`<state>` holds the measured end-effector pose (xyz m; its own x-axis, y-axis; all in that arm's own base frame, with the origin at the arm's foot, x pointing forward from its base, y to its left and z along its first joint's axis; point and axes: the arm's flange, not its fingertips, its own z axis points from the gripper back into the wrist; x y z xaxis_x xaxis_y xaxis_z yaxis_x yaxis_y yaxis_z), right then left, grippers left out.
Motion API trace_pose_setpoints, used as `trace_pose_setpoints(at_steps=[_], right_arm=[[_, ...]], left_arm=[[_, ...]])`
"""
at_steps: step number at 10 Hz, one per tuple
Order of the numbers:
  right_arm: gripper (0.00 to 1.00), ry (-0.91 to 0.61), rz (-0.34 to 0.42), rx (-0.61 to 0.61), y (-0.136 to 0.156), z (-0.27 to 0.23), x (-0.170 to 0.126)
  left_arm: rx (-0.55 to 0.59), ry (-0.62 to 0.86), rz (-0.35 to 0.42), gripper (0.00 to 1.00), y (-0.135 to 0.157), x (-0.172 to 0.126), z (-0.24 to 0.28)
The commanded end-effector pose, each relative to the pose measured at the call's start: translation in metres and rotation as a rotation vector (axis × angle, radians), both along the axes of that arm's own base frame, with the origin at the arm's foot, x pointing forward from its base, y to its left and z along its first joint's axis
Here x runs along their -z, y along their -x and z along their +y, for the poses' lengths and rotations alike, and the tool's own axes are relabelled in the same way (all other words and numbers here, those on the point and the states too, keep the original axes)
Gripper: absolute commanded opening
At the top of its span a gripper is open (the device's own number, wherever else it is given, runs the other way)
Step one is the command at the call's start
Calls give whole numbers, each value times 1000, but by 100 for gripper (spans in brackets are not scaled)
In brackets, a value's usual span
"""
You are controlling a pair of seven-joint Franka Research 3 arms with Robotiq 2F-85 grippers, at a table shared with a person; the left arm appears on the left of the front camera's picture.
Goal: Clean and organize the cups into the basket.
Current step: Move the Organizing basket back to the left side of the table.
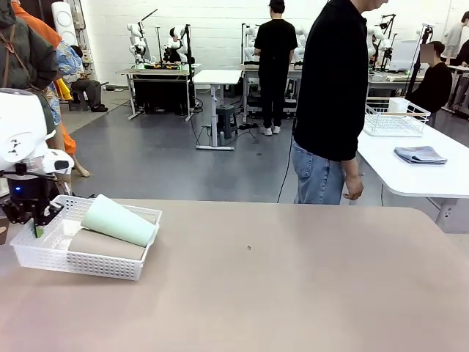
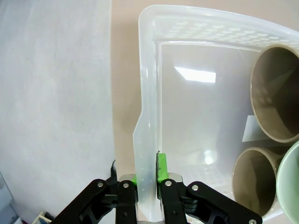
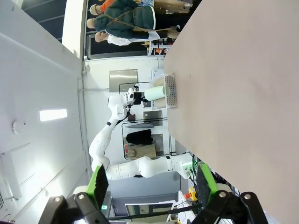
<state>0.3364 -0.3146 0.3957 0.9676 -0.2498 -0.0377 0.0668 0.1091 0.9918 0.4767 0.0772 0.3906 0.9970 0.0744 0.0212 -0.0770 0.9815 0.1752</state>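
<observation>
The white mesh basket [image 1: 88,268] sits at the table's far left. A mint green cup [image 1: 117,220] lies on its side in it, on top of a brown cup [image 1: 106,244]. My left gripper [image 1: 37,224] is shut on the basket's left wall. In the left wrist view the green pads [image 2: 161,168] pinch that wall [image 2: 149,93], and inside I see the open mouths of two brown cups [image 2: 278,93] [image 2: 254,179] and the mint cup [image 2: 290,186]. My right gripper [image 3: 152,179] is open and holds nothing. It hangs far from the basket [image 3: 170,90].
A person in a black top and jeans [image 1: 333,95] stands at the table's far edge. Behind, to the right, another white table holds a wire basket [image 1: 396,117] and a folded grey cloth [image 1: 419,154]. The brown tabletop [image 1: 293,279] stretches bare to the right.
</observation>
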Motion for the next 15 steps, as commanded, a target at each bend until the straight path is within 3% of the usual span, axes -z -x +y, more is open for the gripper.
trace_pose_setpoints(at_steps=[1,5,9,10,11,12,13,14,15], right_arm=[[100,11,7,7,0,1,1],[100,11,7,7,0,1,1],[100,11,7,7,0,1,1],[100,11,7,7,0,1,1],[100,11,7,7,0,1,1],[100,11,7,7,0,1,1],[100,11,7,7,0,1,1],[100,11,7,7,0,1,1],[100,11,7,7,0,1,1]], left_arm=[[-14,10,-27,6,10,2,12],[-17,21,-21,6,-3,11,13],[-28,6,38,6,-21,26,6],[-36,17,46,66,-21,26,6],[-33,15,49,66,-20,25,7],[-32,7,54,100,-19,25,9],[-35,10,53,69,-18,24,10],[-40,12,50,100,-16,22,10],[-41,12,51,100,-16,22,8]])
